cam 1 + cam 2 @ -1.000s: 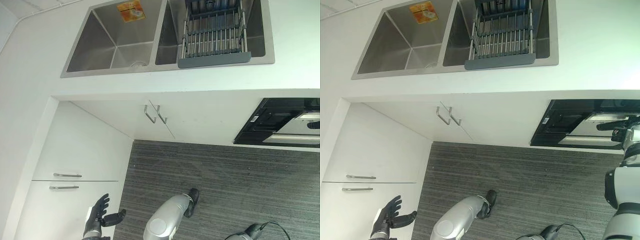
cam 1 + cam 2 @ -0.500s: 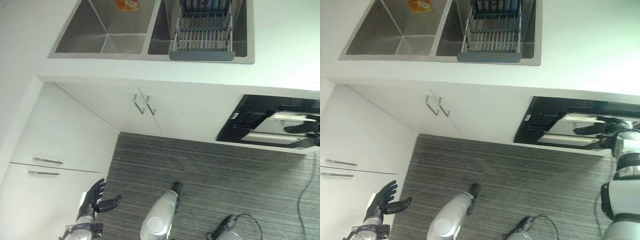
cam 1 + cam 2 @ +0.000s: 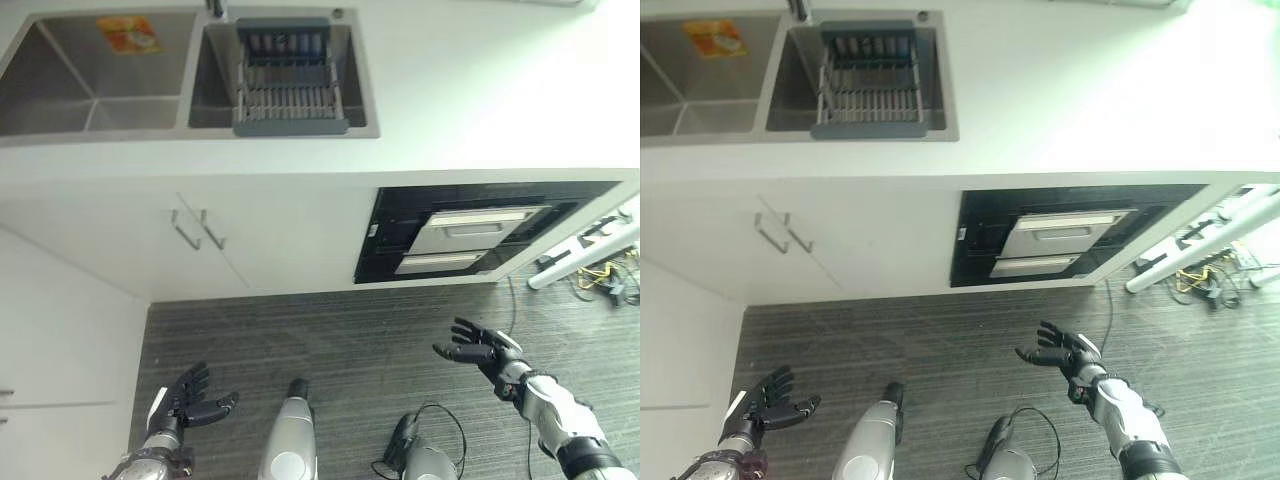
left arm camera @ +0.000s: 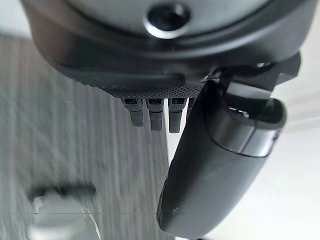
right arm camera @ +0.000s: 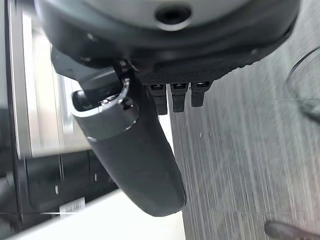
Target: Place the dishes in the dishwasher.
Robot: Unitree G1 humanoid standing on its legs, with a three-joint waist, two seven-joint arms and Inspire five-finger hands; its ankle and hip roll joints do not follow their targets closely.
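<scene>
A grey dish rack (image 3: 290,88) sits in the right basin of the steel sink (image 3: 90,95), with no dishes in it. The black-fronted dishwasher (image 3: 470,235) with silver panels is set under the white counter (image 3: 480,110), to the right of the sink. My right hand (image 3: 482,353) hovers open over the floor, below and in front of the dishwasher, holding nothing. My left hand (image 3: 186,399) hangs open low at the left near the white cabinets, empty. Both wrist views show a straight thumb (image 4: 215,165) and straight fingers (image 5: 172,97).
White cabinet doors with two metal handles (image 3: 198,228) stand under the sink. A white cabinet side (image 3: 60,340) runs along the left. Dark striped floor (image 3: 350,340) lies in front. White tube legs and loose cables (image 3: 590,260) show at the far right.
The camera has swung to the right, bringing the whole dishwasher into view. My right hand has come away from the dishwasher front and now hovers over the floor. The left hand stays low.
</scene>
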